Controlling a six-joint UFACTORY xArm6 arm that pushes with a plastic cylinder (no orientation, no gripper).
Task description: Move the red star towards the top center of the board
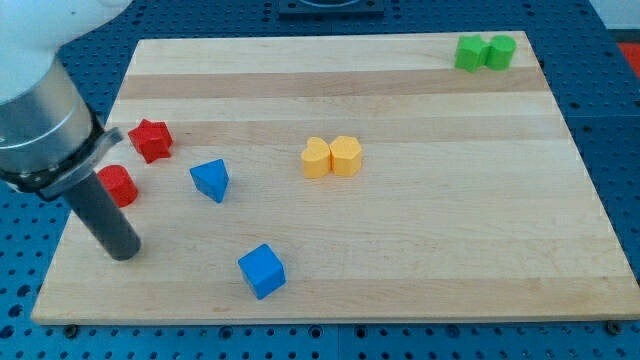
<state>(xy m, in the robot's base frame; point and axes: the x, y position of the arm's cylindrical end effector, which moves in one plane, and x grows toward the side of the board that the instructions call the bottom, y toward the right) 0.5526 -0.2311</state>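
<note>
The red star (151,139) lies near the board's left edge, in the upper half. My tip (124,253) rests on the board at the lower left, below the red star and just below a red round block (119,185). The rod and arm rise toward the view's top left and partly hide the red round block's left side. The tip touches no block.
A blue triangle block (211,180) lies right of the red round block. A blue cube (262,270) sits near the bottom. Two yellow blocks (332,157) touch at the centre. Two green blocks (485,52) touch at the top right corner. The wooden board (420,250) has blue pegboard around it.
</note>
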